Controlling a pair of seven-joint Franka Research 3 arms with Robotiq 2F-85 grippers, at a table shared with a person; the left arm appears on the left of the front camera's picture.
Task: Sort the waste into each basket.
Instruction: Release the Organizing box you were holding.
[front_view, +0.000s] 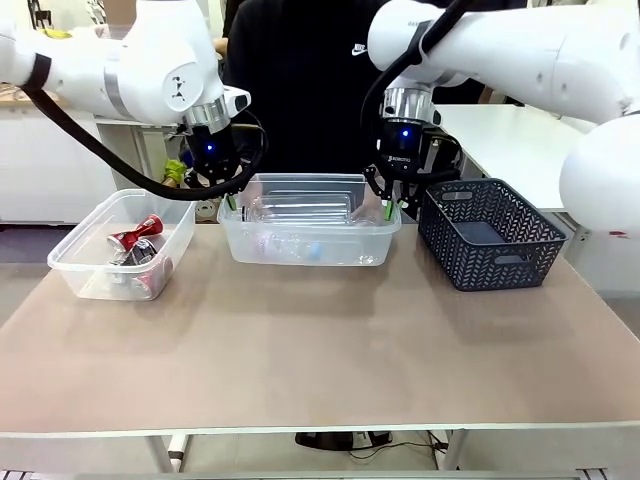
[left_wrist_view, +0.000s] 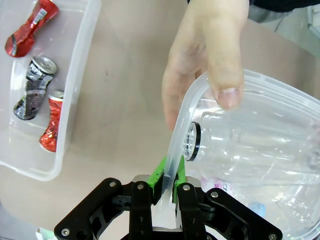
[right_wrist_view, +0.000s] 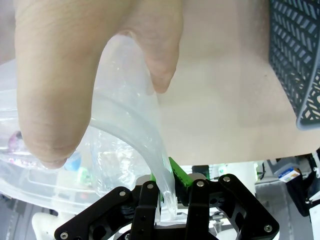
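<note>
A clear tub (front_view: 310, 245) holding clear plastic bottles stands at the far middle of the table. My left gripper (front_view: 232, 202) is shut on its left rim, and my right gripper (front_view: 392, 207) is shut on its right rim. In the left wrist view my left gripper (left_wrist_view: 169, 175) pinches the rim (left_wrist_view: 182, 117) below a person's hand (left_wrist_view: 210, 60), which also holds it; a bottle (left_wrist_view: 240, 145) lies inside. In the right wrist view my right gripper (right_wrist_view: 167, 189) clamps the rim (right_wrist_view: 150, 150) under another hand (right_wrist_view: 75, 75). A second clear tub (front_view: 85, 228) at the left holds crushed red cans (front_view: 135, 238).
A dark lattice basket (front_view: 490, 232) stands at the right, close beside my right gripper. The person stands at the far side behind the middle tub. The near half of the table (front_view: 320, 360) is bare.
</note>
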